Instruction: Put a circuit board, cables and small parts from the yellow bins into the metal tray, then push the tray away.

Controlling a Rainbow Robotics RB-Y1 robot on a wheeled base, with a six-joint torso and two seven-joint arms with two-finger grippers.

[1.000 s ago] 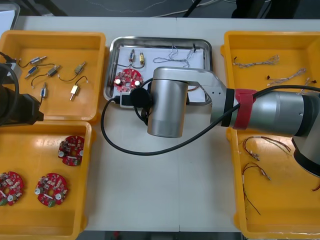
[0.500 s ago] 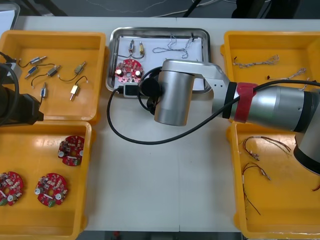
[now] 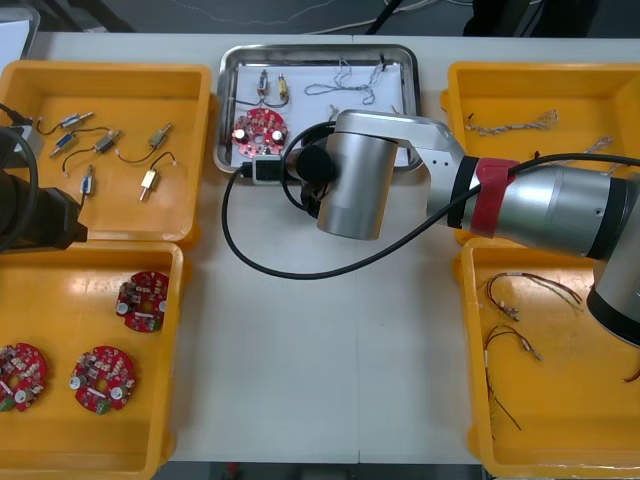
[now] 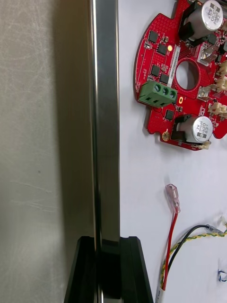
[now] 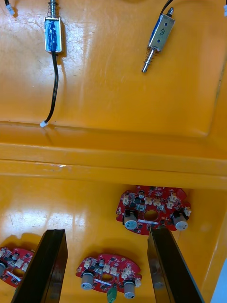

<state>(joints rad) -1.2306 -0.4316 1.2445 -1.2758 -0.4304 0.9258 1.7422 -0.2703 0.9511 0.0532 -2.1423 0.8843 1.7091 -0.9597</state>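
Clock directions are read on the front view, with 12 o'clock at the table's far edge.

1. Right pincer. My right pincer [image 4: 109,244] has its fingers drawn together at the middle, tips set against the near rim of the metal tray [image 3: 318,49]. In the front view my right wrist covers the pincer and the tray's 5 o'clock corner.

2. Tray. It sits at 12 o'clock on the table [image 3: 320,350], between the two far bins, its far rim near the table's far edge. Contents:
- a round red circuit board [image 3: 257,133] at 8 o'clock;
- two small metal parts [image 3: 272,88] at 11 o'clock;
- a twisted blue and white cable [image 3: 345,95] at 12 to 1 o'clock;
- a red and yellow cable [image 4: 173,201] on the white floor, between my fingers and the board, apart from the board.

3. Surroundings.
- A black lead [image 3: 235,250] from my wrist loops over the table at 6 to 7 o'clock of the tray.
- The far left bin [image 3: 105,68], at 9 o'clock of the tray, holds further small parts [image 3: 100,140].
- The far right bin [image 3: 540,68], at 3 o'clock, holds twisted cables [image 3: 510,124].

4. Left pincer. My left pincer [image 5: 106,231] hangs with its fingers apart over the near left bin [image 3: 60,300], at 8 o'clock of the table. One of the spare boards [image 5: 109,277] lies between the fingers.
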